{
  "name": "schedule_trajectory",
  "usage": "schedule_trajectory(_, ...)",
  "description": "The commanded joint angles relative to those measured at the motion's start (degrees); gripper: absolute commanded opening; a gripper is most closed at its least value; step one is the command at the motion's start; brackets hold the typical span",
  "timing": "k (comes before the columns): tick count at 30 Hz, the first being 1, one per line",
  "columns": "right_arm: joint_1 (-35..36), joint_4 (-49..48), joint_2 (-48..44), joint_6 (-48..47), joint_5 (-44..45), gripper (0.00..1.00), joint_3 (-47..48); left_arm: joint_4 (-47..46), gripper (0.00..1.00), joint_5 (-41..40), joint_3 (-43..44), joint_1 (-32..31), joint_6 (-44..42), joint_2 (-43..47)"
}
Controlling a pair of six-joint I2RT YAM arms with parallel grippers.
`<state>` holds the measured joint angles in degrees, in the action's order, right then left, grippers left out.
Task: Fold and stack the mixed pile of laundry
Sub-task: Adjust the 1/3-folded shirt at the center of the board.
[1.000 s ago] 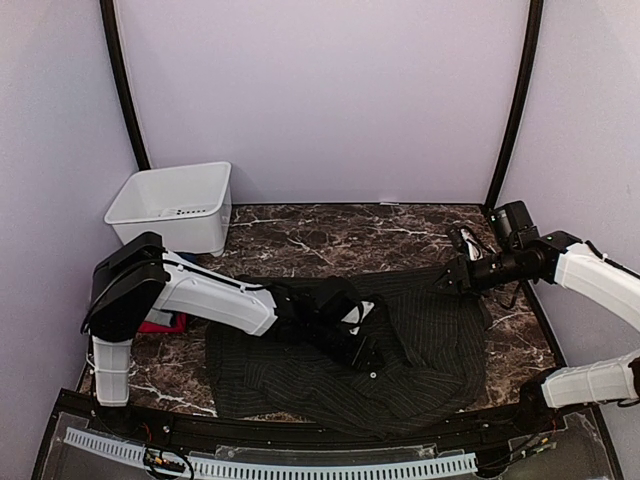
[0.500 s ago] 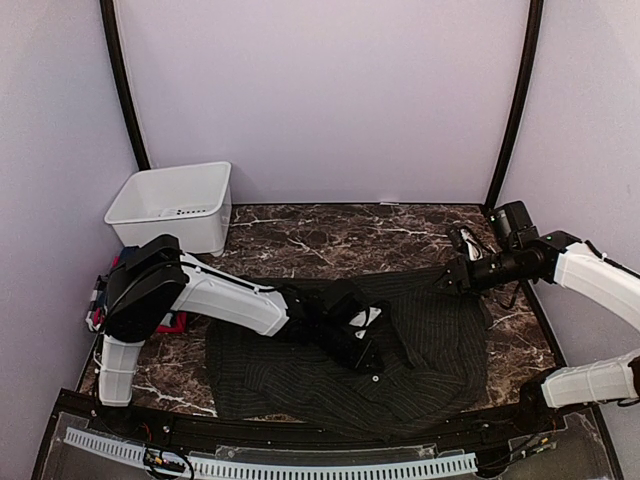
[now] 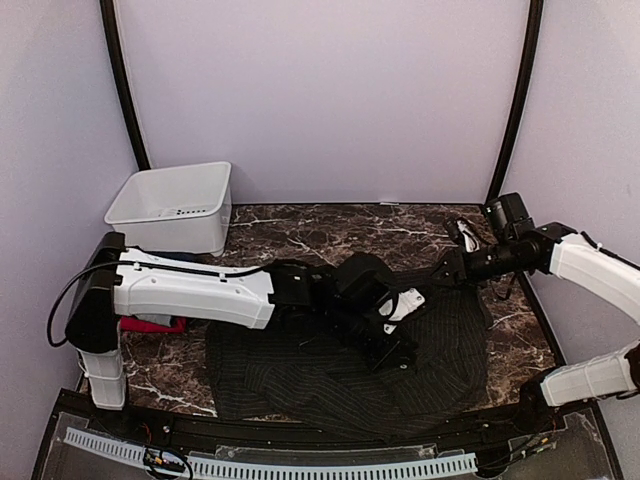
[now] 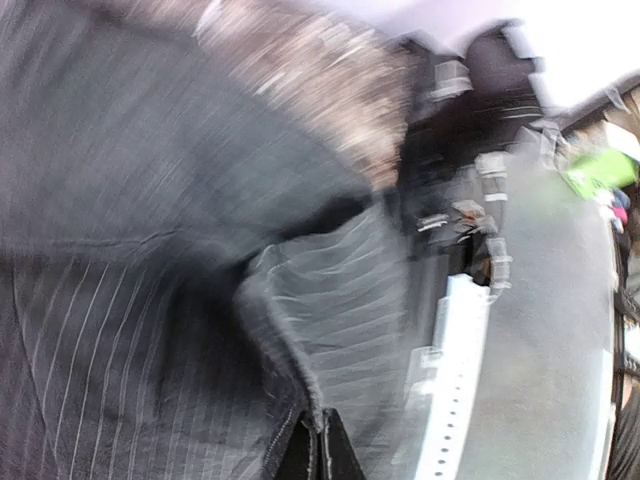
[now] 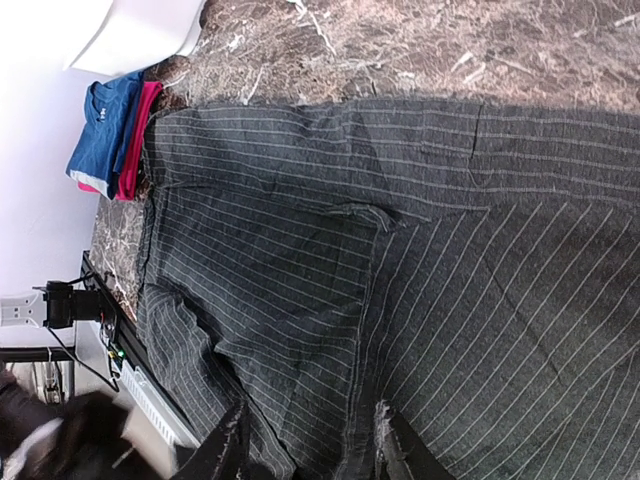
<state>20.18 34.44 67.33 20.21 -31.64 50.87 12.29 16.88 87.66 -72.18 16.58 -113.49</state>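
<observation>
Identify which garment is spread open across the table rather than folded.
The charcoal pinstriped shirt, spread across the tabletop. The red T-shirt and the blue T-shirt lie folded together at the table's left edge.

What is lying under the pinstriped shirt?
Under the pinstriped shirt the dark marble table shows at every edge. The folded red and blue T-shirts lie beside it, not under it. Anything beneath its middle is hidden.

Bare marble (image 3: pixel 330 235) behind pinstriped shirt (image 3: pixel 300 375)

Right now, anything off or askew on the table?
Nothing damaged. The pinstriped shirt lies rumpled, its near hem bunched at the table edge, mid-fold between both tools. The blue and red shirts sit stacked beside the white bin.
</observation>
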Motion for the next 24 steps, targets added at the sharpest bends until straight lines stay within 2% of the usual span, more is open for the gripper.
schedule_trajectory(1, -1.01, -2.54, 0.78, -1.54, -0.21, 0.39, 2.7, 10.12, 0.0, -3.94, 7.42, -4.85, -13.43, 7.39)
schedule_trajectory(9, -1.11, -5.66, 3.77, -2.82, -5.75, 0.35, 1.64, 18.94, 0.0, -5.48, 19.19, -7.67, -24.54, 13.29)
schedule_trajectory(12, -1.11, -7.08, 6.05, -3.5, -7.84, 0.31, 1.16, 23.65, 0.0, -9.23, 25.66, -8.05, -25.65, 12.57)
schedule_trajectory(17, -1.03, -8.63, 8.78, -3.34, -8.21, 0.28, 1.55, 25.81, 0.0, -13.48, 29.44, -7.94, -26.03, 10.23)
schedule_trajectory(19, -1.0, -8.33, 7.95, -3.25, -7.08, 0.29, 2.02, 26.26, 0.0, -15.79, 30.78, -7.17, -24.33, 9.29)
schedule_trajectory(22, -1.55, -6.34, 6.34, -3.71, -3.17, 0.42, 3.63, 27.1, 0.0, -14.83, 31.1, -1.73, -18.83, 9.22)
schedule_trajectory(24, -3.13, -5.1, 5.4, -4.09, -1.96, 0.46, 4.79, 25.38, 0.0, -12.52, 27.58, 2.4, -14.72, 10.93)
